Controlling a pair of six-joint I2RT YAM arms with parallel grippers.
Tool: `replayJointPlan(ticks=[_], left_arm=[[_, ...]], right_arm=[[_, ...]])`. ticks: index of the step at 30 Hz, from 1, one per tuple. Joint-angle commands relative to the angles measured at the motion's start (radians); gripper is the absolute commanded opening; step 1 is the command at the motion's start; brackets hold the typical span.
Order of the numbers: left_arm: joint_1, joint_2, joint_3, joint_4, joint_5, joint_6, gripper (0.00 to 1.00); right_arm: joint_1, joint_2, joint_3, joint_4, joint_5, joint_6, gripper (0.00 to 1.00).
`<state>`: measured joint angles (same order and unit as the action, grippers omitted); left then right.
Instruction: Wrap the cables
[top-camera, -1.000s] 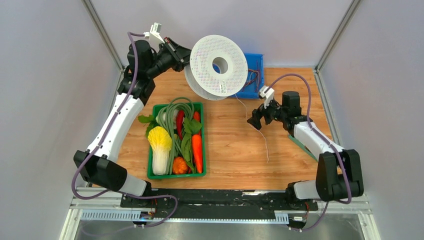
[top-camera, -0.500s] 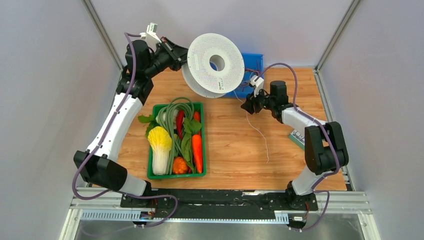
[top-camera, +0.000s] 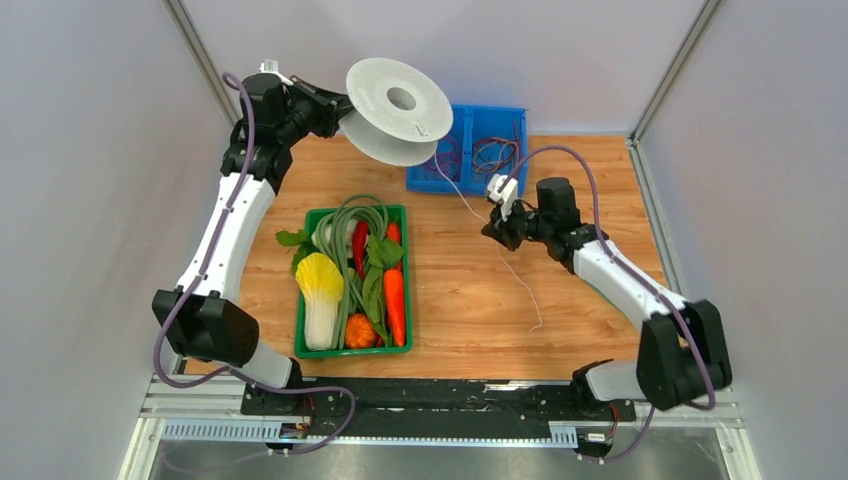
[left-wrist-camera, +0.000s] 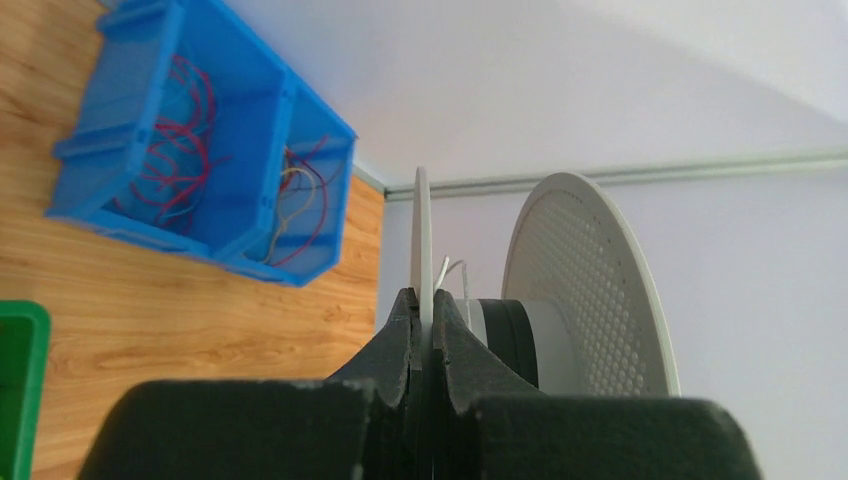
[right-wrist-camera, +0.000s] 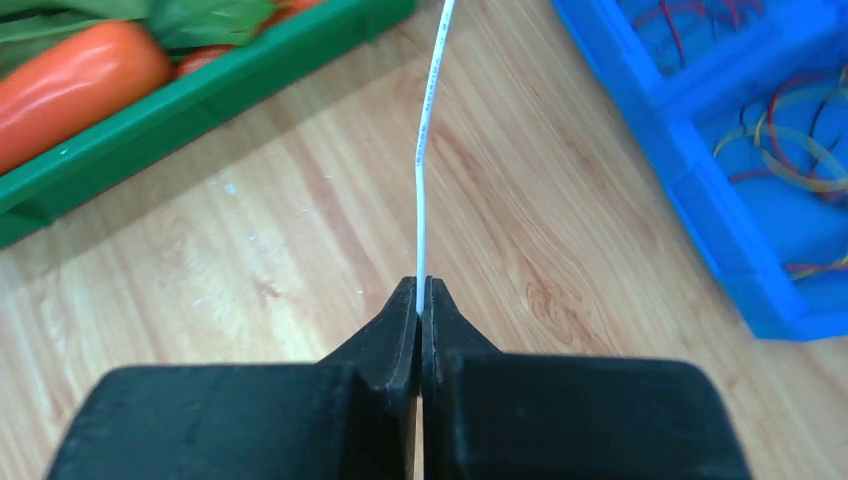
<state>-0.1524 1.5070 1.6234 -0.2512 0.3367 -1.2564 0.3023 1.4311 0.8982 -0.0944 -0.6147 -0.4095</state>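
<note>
The pale-grey round spool (top-camera: 398, 110) hangs in the air at the back left, tilted. My left gripper (top-camera: 338, 108) is shut on the rim of its near flange (left-wrist-camera: 422, 220), and the perforated far flange (left-wrist-camera: 590, 280) stands to the right. The cable, a thin white wire (top-camera: 462, 195), runs from the spool down to my right gripper (top-camera: 490, 228), which is shut on it. In the right wrist view the wire (right-wrist-camera: 428, 150) comes straight out from between the closed fingertips of the right gripper (right-wrist-camera: 420, 292). Its loose tail (top-camera: 522, 285) lies on the wooden table.
A blue bin (top-camera: 520, 112) holding small red and purple wire coils sits at the back centre, and shows in both wrist views (left-wrist-camera: 290, 130) (right-wrist-camera: 690, 100). A green tray (top-camera: 300, 300) of toy vegetables stands left of centre, its rim (right-wrist-camera: 200, 110) near the wire. Grey walls enclose the table.
My left arm swung the spool to the left, uncovering the blue bin. My right gripper moved to the wire and shut on it.
</note>
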Motion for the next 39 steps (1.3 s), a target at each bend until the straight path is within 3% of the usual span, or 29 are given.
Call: replayJointPlan(ticks=[1,7,13,27,39], left_arm=[[0.017,0.015,0.09,-0.08,-0.097,-0.075,0.0],[0.019,0.084,0.186,-0.198,-0.194,-0.014,0.0],[0.017,0.157,0.263,-0.215,-0.26,0.055,0.0],[-0.044,0.245,0.371,-0.247,-0.395,0.213,0.0],[-0.188,0.328,0.431,-0.347,-0.496,0.38,0.0]], right_arm=[[0.098,-0.193,-0.007,-0.247,0.03,-0.251,0.0],[0.239,-0.354,0.06,-0.479,0.044,-0.468,0.0],[0.279,-0.437,0.154,-0.625,0.013,-0.545,0.0],[0.42,-0.334,0.384,-0.66,-0.059,-0.701,0.0],[0.506,-0.19,0.524,-0.538,-0.106,-0.856,0.0]])
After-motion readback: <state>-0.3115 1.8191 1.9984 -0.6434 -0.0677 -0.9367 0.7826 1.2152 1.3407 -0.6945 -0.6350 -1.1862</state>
